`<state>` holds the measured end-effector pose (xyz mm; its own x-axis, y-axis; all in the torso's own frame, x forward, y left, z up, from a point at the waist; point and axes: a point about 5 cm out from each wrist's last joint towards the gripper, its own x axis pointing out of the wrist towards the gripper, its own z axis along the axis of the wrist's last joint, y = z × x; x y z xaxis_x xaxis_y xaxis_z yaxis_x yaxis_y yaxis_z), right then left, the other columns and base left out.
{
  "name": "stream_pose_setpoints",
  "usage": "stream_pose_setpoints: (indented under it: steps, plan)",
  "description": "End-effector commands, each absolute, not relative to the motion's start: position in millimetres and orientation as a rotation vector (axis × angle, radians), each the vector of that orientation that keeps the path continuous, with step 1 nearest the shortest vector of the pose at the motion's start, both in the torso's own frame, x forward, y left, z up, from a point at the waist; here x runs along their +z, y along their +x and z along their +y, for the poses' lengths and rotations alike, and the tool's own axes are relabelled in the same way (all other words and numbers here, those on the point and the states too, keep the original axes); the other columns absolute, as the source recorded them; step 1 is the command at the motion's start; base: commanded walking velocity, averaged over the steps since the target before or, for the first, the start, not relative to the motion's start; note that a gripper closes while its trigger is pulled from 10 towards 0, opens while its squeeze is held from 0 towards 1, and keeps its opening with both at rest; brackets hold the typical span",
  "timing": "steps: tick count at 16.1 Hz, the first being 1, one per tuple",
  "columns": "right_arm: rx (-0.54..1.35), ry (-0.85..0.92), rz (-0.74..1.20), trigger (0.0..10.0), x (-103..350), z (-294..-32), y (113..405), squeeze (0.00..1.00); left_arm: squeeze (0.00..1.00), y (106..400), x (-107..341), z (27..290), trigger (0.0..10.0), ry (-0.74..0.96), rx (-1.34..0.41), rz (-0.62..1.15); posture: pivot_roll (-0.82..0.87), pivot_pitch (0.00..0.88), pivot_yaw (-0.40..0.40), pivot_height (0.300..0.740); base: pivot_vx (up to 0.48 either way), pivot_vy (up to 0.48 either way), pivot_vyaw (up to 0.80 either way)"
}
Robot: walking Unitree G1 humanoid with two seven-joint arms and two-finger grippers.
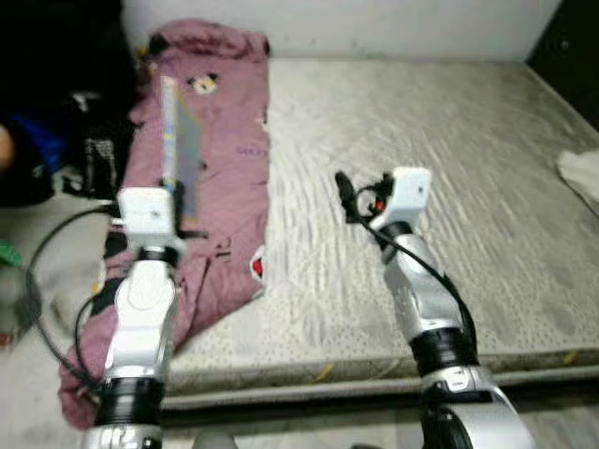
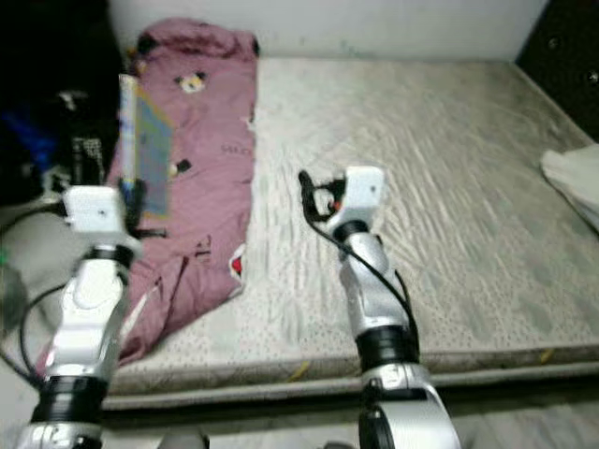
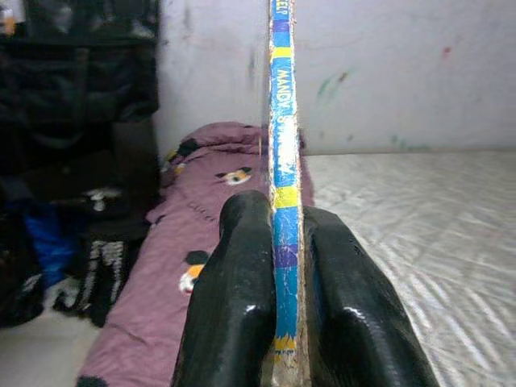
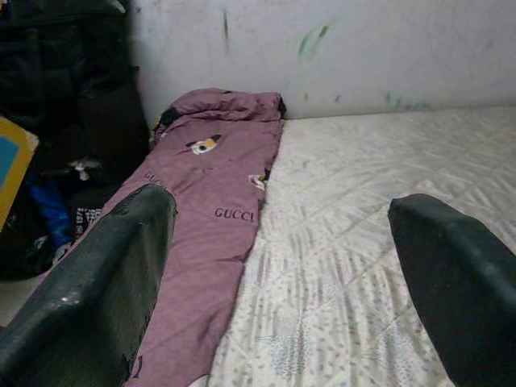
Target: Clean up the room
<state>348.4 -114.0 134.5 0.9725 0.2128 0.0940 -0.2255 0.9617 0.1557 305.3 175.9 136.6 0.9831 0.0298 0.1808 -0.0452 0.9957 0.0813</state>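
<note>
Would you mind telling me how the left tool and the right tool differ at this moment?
The left tool is shut on a thin book, held upright above the purple blanket; the right tool is open and carries nothing, hovering over the bare mattress. Both have two black fingers and point toward the wall.

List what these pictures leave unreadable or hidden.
- Book in the left gripper: the wrist view shows its spine edge-on, lettering partly cut off; the left eye view blurs its cover.
- Dark pile beside the mattress: too dark and blurred in the eye views to identify.
- Pale cloth: cut off by the picture edge in the eye views.
- Purple blanket: its lower end is hidden behind the left arm.
- Right gripper: open, holding nothing.
</note>
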Motion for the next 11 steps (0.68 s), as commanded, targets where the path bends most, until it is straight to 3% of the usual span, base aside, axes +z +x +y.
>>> stream_pose_setpoints:
  steps: [1,11]
  plan:
    - [0.207,0.162,-0.073,10.0,132.5,-114.2,348.6,0.0,0.0,306.4,142.5,174.1,10.0,0.083,0.026,-0.215,-0.06,0.0,-0.017,0.74,0.0,0.0,0.0]
    - [0.175,0.123,-0.049,10.0,129.3,-115.5,352.1,0.0,0.0,309.3,142.5,169.1,10.0,0.087,0.019,-0.213,-0.07,0.0,-0.02,0.74,0.0,0.0,0.0]
